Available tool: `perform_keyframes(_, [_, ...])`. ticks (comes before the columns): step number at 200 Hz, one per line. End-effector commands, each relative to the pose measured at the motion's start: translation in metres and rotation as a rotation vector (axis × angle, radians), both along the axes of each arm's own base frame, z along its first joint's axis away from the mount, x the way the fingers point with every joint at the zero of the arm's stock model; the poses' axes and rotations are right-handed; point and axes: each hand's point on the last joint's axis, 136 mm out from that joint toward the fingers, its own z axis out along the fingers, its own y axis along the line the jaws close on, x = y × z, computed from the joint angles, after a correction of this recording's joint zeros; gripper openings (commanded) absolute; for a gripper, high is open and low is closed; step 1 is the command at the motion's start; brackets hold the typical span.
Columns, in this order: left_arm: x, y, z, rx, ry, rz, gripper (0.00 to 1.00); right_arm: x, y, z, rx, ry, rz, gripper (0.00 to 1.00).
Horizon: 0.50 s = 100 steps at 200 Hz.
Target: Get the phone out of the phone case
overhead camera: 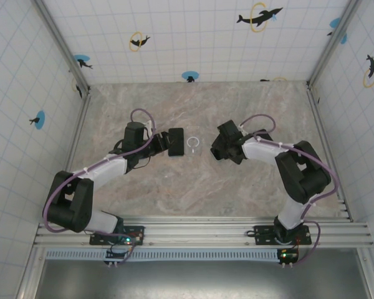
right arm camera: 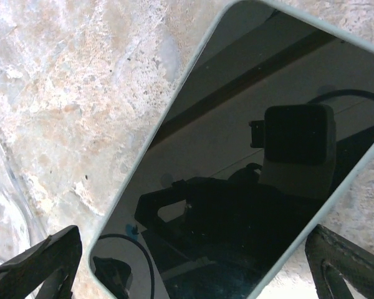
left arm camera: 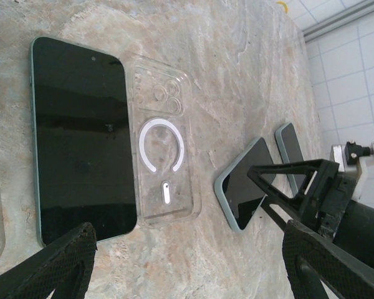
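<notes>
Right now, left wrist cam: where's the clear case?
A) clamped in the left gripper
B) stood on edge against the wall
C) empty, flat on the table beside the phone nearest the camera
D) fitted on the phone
C: the clear case lies flat and empty, with the marble table showing through it, right beside the dark phone that lies screen up.

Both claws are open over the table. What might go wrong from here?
1. The clear case lies right against the phone; the left claw, open above them, may shove one while reaching for the other.
2. The right claw, also open, straddles a second phone; its fingers could slip on the smooth edges or scrape the glass.
</notes>
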Motion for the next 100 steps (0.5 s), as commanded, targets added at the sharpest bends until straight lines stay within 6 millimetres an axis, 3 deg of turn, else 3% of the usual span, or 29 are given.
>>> perform_keyframes(1, [-0.008,-0.001,-0.001,0.005,-0.006,-0.028,0.79,0.001,-0.001,-0.006,-0.047,0.059,-0.046,0.94])
perform_keyframes(100, [-0.010,-0.003,-0.002,0.004,-0.002,-0.052,0.79,0.008,0.001,-0.025,-0.221,0.236,-0.104,0.92])
